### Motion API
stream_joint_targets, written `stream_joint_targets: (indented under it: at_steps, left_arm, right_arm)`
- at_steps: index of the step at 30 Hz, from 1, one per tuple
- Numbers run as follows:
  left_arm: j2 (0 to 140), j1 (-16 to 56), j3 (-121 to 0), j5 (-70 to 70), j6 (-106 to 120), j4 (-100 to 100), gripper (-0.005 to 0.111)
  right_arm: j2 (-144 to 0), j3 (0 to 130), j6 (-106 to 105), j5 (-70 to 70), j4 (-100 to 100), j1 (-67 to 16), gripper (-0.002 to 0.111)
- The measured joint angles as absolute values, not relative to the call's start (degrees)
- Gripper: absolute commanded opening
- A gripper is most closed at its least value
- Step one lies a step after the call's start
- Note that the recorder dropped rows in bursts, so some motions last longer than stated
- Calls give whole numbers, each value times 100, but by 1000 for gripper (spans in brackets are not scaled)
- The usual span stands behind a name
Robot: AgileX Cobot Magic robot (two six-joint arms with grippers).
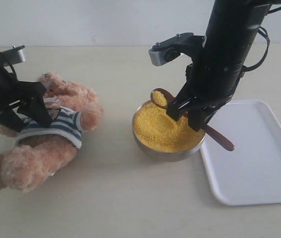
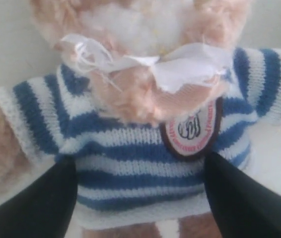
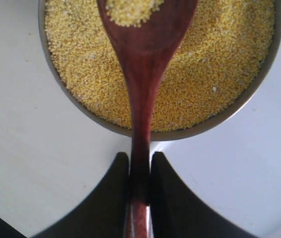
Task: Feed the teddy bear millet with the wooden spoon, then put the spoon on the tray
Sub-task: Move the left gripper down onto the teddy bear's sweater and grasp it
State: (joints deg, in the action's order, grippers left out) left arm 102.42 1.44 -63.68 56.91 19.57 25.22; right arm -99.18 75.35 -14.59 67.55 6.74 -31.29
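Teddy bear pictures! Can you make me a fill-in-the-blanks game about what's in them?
1. The wooden spoon is held by the ____ gripper.
2. The millet in the metal bowl is ____ in colour.
3. The teddy bear wears a blue-and-white ____ shirt.
4. The tray is ____ in colour.

Missing words: right; yellow; striped; white.

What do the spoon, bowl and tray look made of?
The wooden spoon: dark reddish wood, smooth with a slight sheen; faint grain streaks along the handle. The bowl: metal, likely steel; thin grey reflective rim and wall. The tray: white, smooth, glossy, with a rounded moulded rim; probably plastic, though enamel or melamine cannot be ruled out.
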Motion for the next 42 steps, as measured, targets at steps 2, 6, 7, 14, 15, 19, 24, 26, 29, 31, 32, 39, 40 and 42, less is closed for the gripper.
stream_joint_targets:
  at_steps: [2,6,7,14,15,19,24,26,29,31,32,39,40,42]
  left_arm:
    - [10242,144,-6368,5670,1957,2559,69]
    - [10242,144,-6368,5648,1957,2776,69]
    - [10242,144,-6368,5648,1957,2916,69]
    - [10242,144,-6368,5550,1899,3144,83]
    - [10242,144,-6368,5550,1900,3144,83]
    - [10242,144,-6453,5707,1866,3016,83]
    - [10242,144,-6953,6212,1412,2339,83]
    - [10242,144,-7055,6315,1261,2176,83]
    - [10242,144,-7087,6405,1112,2103,83]
    - [10242,144,-7087,6431,1067,2094,83]
    - [10242,144,-7087,6431,1055,2094,83]
    - [10493,413,-7097,6283,1021,2106,83]
    - [10598,504,-7097,6241,1010,2106,83]
    - [10828,673,-7097,6175,915,2106,83]
  right_arm:
    - [-9918,7535,-1459,6755,674,-3129,0]
    - [-9918,7535,-1459,6755,674,-3129,0]
    - [-9918,7535,-1459,6755,674,-3129,0]
    - [-9918,7535,-1459,6765,674,-3129,0]
    - [-9918,7535,-1459,6765,674,-3129,0]
    - [-9918,7535,-1459,6765,674,-3129,0]
    - [-9918,7535,-1459,6765,674,-3129,0]
    - [-9918,7535,-1459,6765,674,-3129,0]
    - [-9918,7535,-1459,6765,674,-3129,0]
    - [-9918,7535,-1459,6765,674,-3129,0]
    - [-9918,7535,-1459,6765,674,-3129,0]
    - [-9918,7535,-1459,6765,674,-3129,0]
    - [-9918,7535,-1459,6765,674,-3129,0]
    - [-9918,7535,-1474,6765,674,-3129,0]
